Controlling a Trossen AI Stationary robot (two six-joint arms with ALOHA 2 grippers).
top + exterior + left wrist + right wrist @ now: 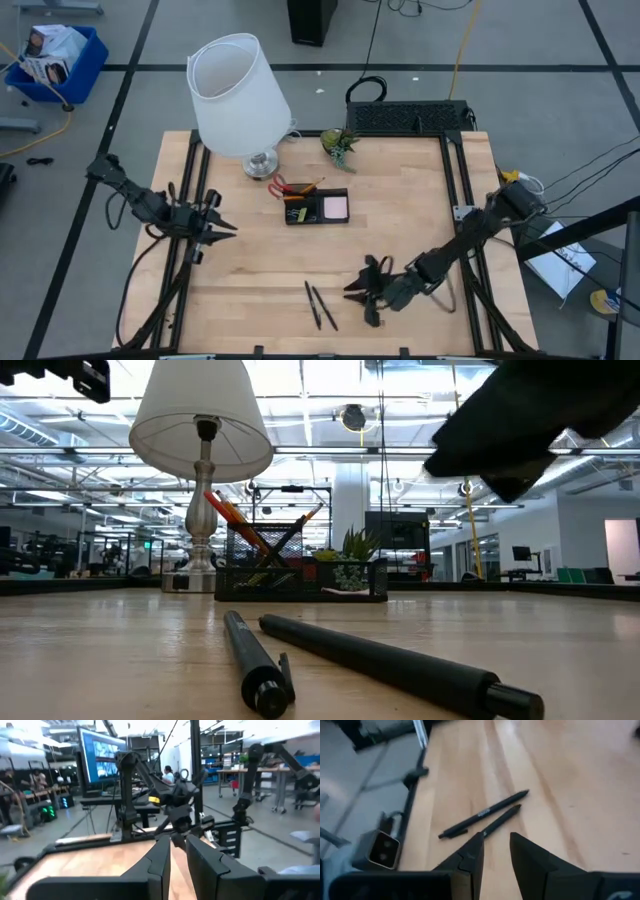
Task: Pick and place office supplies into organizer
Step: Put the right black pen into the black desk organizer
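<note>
Two black pens [318,305] [485,815] lie side by side on the wooden table near its front edge, also seen close up in the low view [390,660]. My right gripper [352,292] [496,837] hovers just right of them, pointing at them, open by a narrow gap with nothing in it. The black organizer [292,212] [300,575] stands mid-table and holds a pink sticky-note pad [335,207]. Red-handled scissors [280,187] and an orange pencil [307,187] stick out at its far side. My left gripper [230,226] [177,840] hangs at the table's left edge, slightly open and empty.
A white-shaded lamp [240,95] stands at the far left of the table. A small green plant [340,143] and a black wire rack [410,118] are at the far edge. Bare wood lies between the pens and the organizer.
</note>
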